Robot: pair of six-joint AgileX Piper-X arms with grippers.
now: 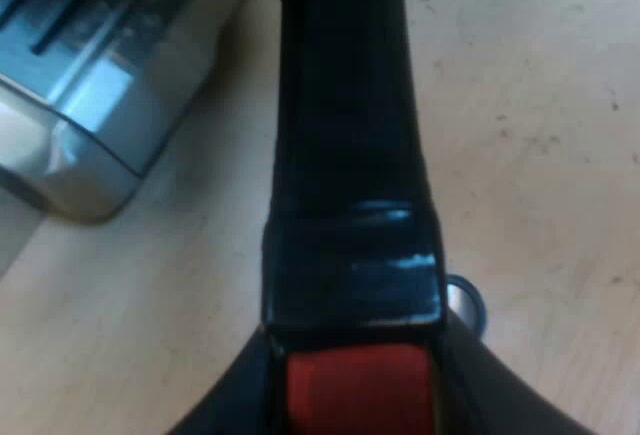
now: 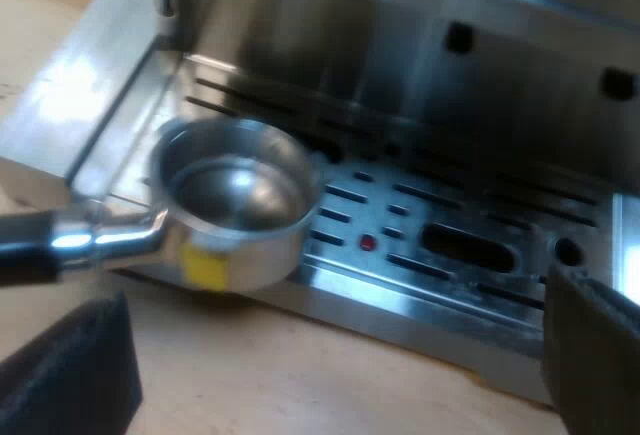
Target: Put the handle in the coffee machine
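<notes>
- Metal holder (image 2: 235,205) with a round steel bowl, yellow tag and black handle (image 1: 350,155) ending in red: the bowl is at the front edge of the steel espresso machine's (image 2: 450,85) slotted drip tray (image 2: 430,255), above the pale wooden desk (image 2: 220,355).
- Left gripper (image 1: 358,410) is clamped on the handle by its red end.
- Right gripper (image 2: 330,365) has its 2 black fingers wide apart, holding nothing, near the tray's front.

The holder (image 2: 236,201) apparently blocks the drip tray (image 2: 452,267).
</notes>
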